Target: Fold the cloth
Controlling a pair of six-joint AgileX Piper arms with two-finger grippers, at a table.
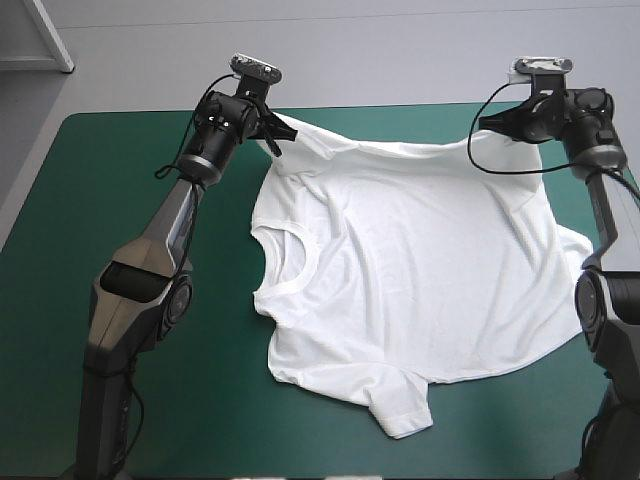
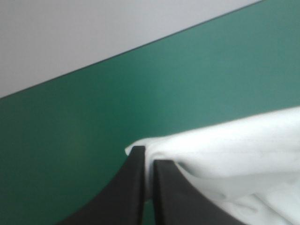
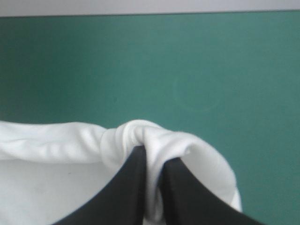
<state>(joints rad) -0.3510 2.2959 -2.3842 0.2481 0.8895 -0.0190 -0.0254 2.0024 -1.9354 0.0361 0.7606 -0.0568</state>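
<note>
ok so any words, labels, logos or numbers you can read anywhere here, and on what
None can be read in any view.
The T-shirt is plain white, no print or tag showing.
The teal-green cover carries no writing.
The left gripper and right gripper, both shut on the T-shirt, show no lettering.

The left gripper (image 2: 149,157) pinches an edge of the white T-shirt (image 2: 234,150), its black fingers (image 2: 131,187) all but meeting with a thin fold of fabric between them. The cloth trails off to one side over the teal-green cover (image 2: 140,93), whose edge runs beyond.
</note>
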